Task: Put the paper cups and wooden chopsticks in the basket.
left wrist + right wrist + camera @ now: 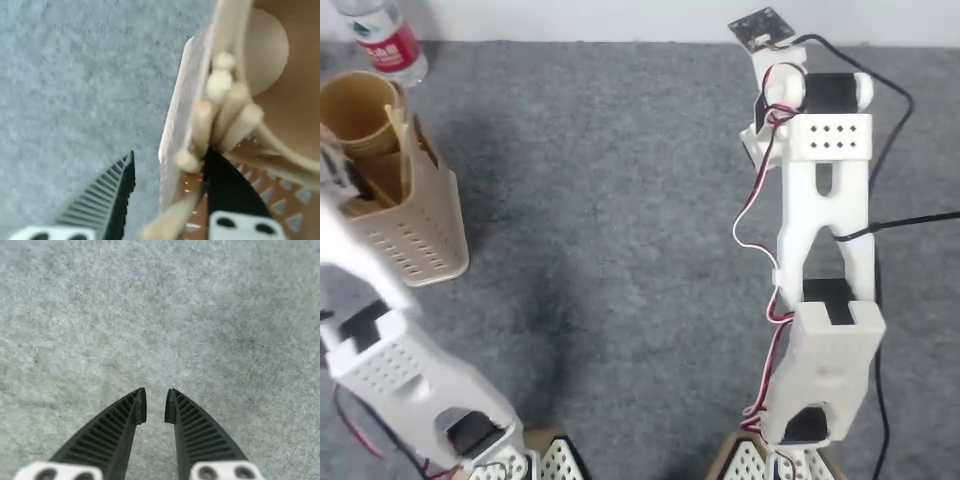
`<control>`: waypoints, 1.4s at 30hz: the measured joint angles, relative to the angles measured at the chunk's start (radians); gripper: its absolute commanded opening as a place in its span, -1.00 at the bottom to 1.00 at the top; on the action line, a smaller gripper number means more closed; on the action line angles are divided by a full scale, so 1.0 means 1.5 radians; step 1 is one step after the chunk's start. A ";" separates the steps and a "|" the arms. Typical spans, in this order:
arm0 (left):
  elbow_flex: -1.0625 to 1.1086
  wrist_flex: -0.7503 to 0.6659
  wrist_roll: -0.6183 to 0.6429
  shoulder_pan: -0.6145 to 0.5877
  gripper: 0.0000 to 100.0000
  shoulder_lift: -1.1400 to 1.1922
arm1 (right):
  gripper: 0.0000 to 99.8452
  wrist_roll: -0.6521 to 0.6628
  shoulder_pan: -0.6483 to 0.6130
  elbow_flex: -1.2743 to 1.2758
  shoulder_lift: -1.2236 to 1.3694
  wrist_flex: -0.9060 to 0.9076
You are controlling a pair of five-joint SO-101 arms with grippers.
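Chopsticks (220,95) are standing in the basket (420,240) at the table's far left. Their rounded ends are leaning in a bunch against the inside of its wall, just beside the paper cups (358,105) nesting in the same basket. The left gripper (170,154) is hanging over that wall with its jaws spread and gripping nothing — one finger is sitting outside the basket, the other inside, touching or nearly touching the sticks.

To my eye, gripping the basket wall is the step in hand. Doing it well is calling for closing the jaws on the wall between them. A sideways sweep could be dragging a stick out or tipping the basket. One stick is lying blurred close by the inner finger, so I'd be watching that one.

The right gripper (155,402) is hovering over bare grey mat (620,180), well apart from the basket. Its jaws are drawn almost together, with nothing between them.

Counting: one basket, two arms, and one plastic bottle (385,40) behind the basket. Chopstick ends are showing as five or six — blur is stopping a firmer count. The cups are showing at least two rims, but I cannot tell the exact number.
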 measured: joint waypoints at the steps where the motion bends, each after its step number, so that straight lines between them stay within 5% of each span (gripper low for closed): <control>1: -0.004 0.000 -0.001 0.011 -0.62 0.006 | -0.83 0.000 0.000 0.000 0.000 0.000; 5: -0.019 0.000 -0.053 0.043 -1.00 0.020 | -0.83 0.000 0.003 0.000 0.000 0.000; 17: -0.026 -0.002 -0.191 0.065 -0.98 0.038 | -0.83 -0.004 0.003 0.000 0.000 0.000; 32: -0.028 -0.002 -0.587 0.150 -0.98 0.036 | -0.83 -0.003 -0.012 0.000 0.000 0.000; 42: -0.076 -0.002 -0.615 0.185 -0.98 0.042 | -0.83 -0.003 -0.094 0.000 0.000 -0.091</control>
